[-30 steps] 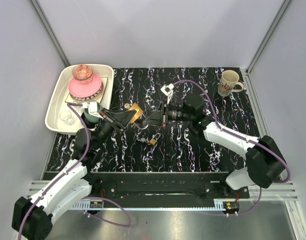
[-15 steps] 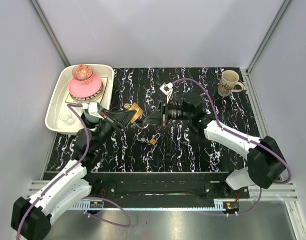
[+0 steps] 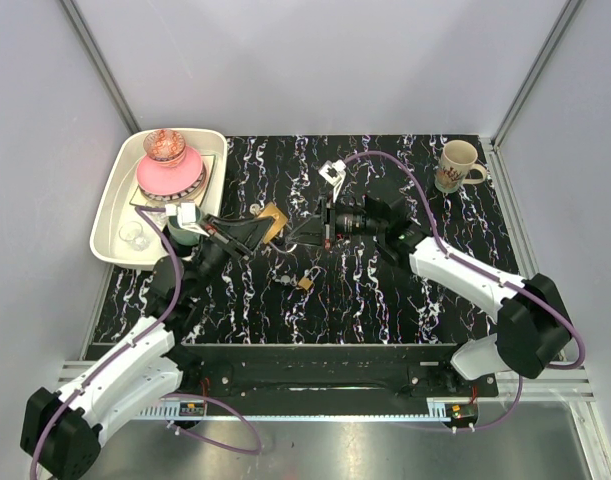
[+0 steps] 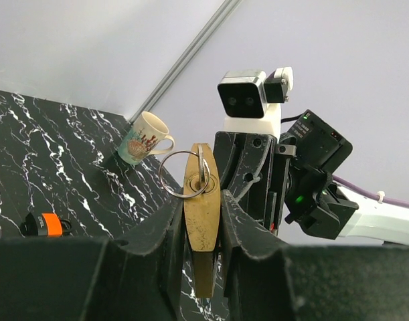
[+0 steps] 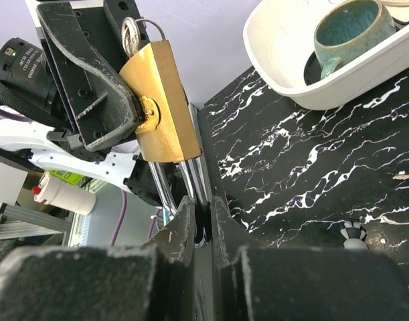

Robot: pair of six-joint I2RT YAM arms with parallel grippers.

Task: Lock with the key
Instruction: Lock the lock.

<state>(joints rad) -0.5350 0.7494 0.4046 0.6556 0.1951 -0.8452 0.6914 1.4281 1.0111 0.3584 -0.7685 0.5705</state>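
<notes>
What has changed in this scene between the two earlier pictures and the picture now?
The right gripper and its wrist shifted slightly toward the far side of the table. Nothing was taken or released: both grippers stay closed on the padlock. The left gripper, the small brass padlock on the table, the mug and the tray kept their places.

the left gripper (image 3: 264,229) holds a brass padlock (image 3: 274,218) over the marbled table (image 3: 385,300), right gripper (image 3: 303,234) just beside it.
</notes>
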